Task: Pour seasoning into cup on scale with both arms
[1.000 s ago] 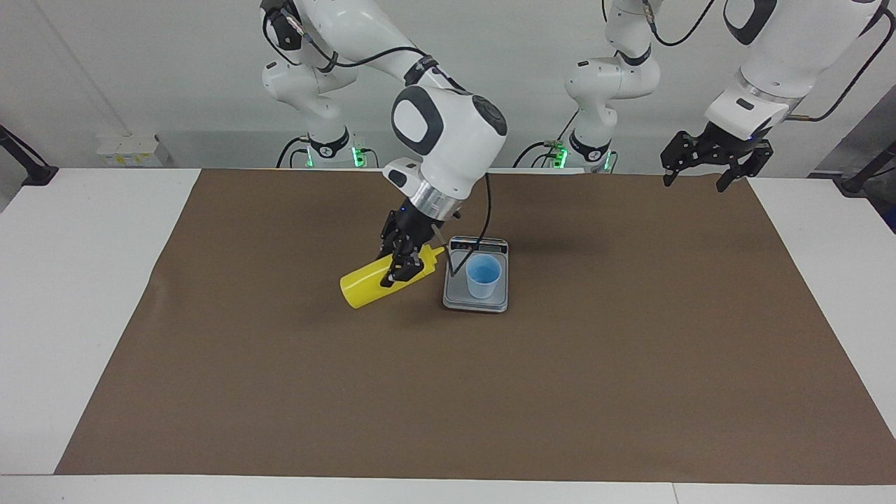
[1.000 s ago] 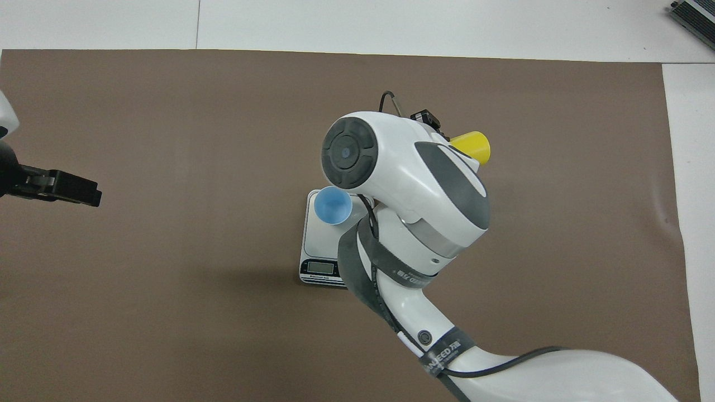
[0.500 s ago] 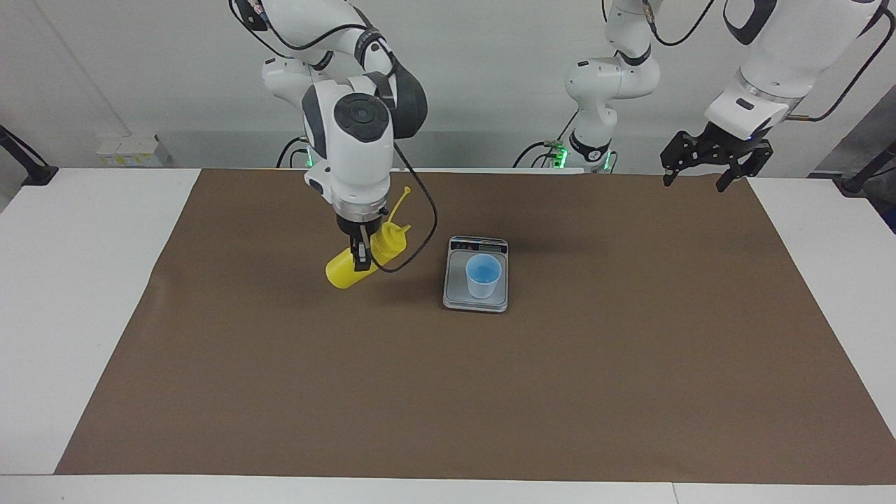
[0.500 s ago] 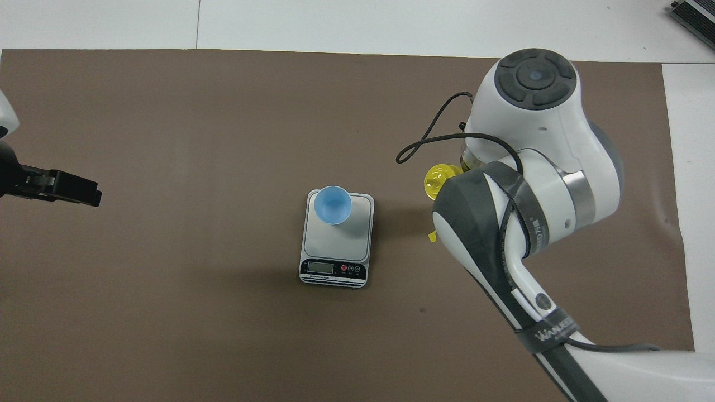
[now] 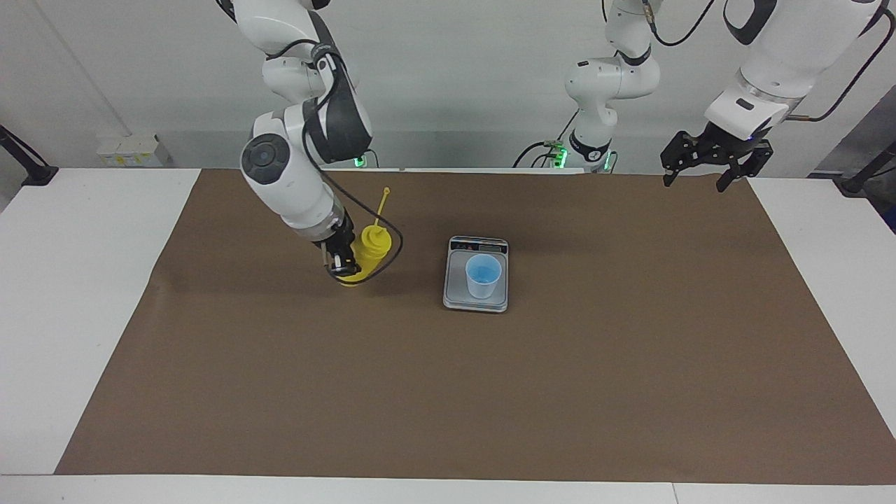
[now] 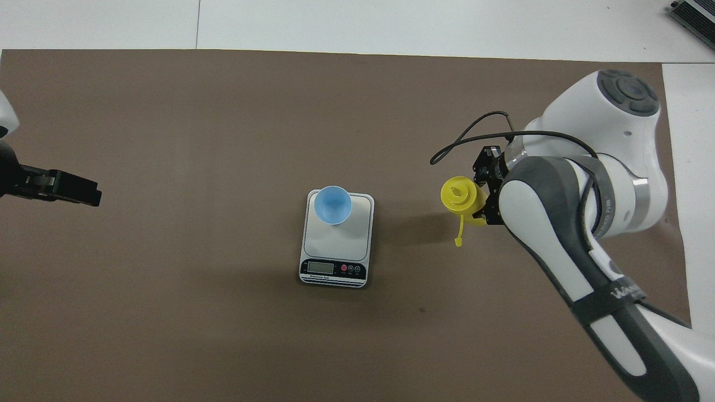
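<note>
The seasoning, a yellow squeeze bottle [image 5: 372, 246] [image 6: 459, 194], is held tilted in the air beside the scale, toward the right arm's end of the table, its base well above the mat. Its cap strap [image 5: 381, 203] sticks up from the nozzle. My right gripper [image 5: 343, 264] [image 6: 485, 192] is shut on the bottle's body from the side. The light blue cup [image 5: 483, 274] [image 6: 333, 205] stands on the silver scale [image 5: 476, 299] [image 6: 341, 240], at the end away from its display. My left gripper [image 5: 694, 183] [image 6: 84, 192] waits open in the air over the mat's edge at the left arm's end.
A brown mat [image 5: 490, 392] covers most of the white table [image 5: 70, 280]. A black cable [image 6: 475, 125] loops from the right wrist above the bottle. A dark device [image 6: 695, 14] lies at the table's corner farthest from the robots.
The right arm has swung the bottle away from the cup toward its own end of the table and turned it from nozzle-down to nozzle-up, still tilted. The left arm has not moved.
</note>
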`<action>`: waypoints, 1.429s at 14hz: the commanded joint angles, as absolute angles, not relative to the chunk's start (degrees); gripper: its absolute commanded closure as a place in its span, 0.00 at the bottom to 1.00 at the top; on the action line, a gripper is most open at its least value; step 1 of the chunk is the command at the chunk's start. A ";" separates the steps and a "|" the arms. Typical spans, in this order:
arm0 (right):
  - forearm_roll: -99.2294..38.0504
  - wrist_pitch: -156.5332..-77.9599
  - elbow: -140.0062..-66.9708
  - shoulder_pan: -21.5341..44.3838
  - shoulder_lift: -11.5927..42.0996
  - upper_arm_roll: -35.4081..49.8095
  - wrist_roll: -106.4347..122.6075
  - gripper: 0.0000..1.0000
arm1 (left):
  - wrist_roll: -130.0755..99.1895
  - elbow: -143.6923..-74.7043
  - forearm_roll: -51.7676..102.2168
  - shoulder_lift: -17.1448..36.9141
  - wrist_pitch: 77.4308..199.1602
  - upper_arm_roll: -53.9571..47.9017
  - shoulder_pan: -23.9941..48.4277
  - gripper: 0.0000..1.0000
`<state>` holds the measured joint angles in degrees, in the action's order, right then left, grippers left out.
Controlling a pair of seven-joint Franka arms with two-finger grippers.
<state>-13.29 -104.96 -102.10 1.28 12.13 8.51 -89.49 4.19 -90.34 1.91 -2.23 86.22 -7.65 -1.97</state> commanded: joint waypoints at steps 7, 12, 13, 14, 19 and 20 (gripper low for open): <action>-27.50 -110.83 -116.97 -15.10 7.29 9.23 -65.32 1.00 | 4.92 -90.26 1.41 -2.46 85.61 -8.00 -2.64 0.00; -26.73 -113.03 -119.80 -15.73 6.68 8.88 -61.78 0.00 | 4.92 -90.26 1.41 -2.46 85.61 -8.00 -2.64 0.00; -26.37 -113.20 -119.71 -15.73 6.77 8.88 -61.79 0.00 | 4.92 -90.26 1.41 -2.46 85.61 -8.00 -2.64 0.00; -26.28 -113.20 -119.62 -15.82 6.77 8.79 -61.70 0.00 | 4.92 -90.26 1.41 -2.46 85.61 -8.00 -2.64 0.00; -20.50 -113.03 -117.25 -15.91 5.19 8.61 -57.93 0.00 | 4.92 -90.26 1.41 -2.46 85.61 -8.00 -2.64 0.00; -19.00 -113.03 -116.81 -15.91 4.40 8.61 -57.14 0.00 | 4.92 -90.26 1.41 -2.37 85.52 -8.00 -2.64 0.00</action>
<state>-21.57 -112.67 -117.00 -15.38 6.62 8.38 -59.70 4.19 -90.34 1.91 -2.23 86.22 -7.65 -1.97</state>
